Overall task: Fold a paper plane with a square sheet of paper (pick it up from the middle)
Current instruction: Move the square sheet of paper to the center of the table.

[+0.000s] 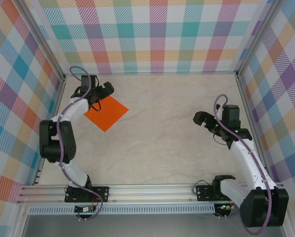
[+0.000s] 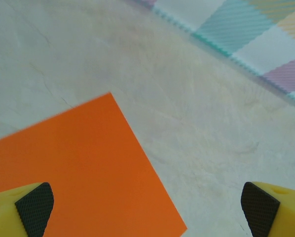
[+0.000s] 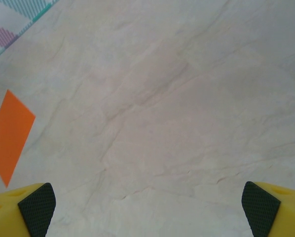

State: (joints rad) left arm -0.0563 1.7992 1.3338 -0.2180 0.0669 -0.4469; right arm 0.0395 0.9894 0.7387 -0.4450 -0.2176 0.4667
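Note:
A bright orange square sheet of paper (image 1: pixel 108 114) lies flat and uncreased on the pale marble-look table, at the far left, turned like a diamond. My left gripper (image 1: pixel 102 97) hovers over the sheet's upper left part with its jaws wide open and nothing between them. In the left wrist view the sheet (image 2: pixel 83 168) spreads under the left finger, and the left gripper (image 2: pixel 147 210) straddles its right edge. My right gripper (image 1: pixel 207 128) stands open over bare table at the right, far from the paper. In the right wrist view the sheet (image 3: pixel 9 136) is a sliver at the left, beyond the right gripper (image 3: pixel 147 210).
Checked cloth walls (image 1: pixel 157 34) close in the table at the back and both sides. An aluminium rail (image 1: pixel 152 192) carrying both arm bases runs along the near edge. Bare tabletop (image 1: pixel 167 133) lies between the two grippers.

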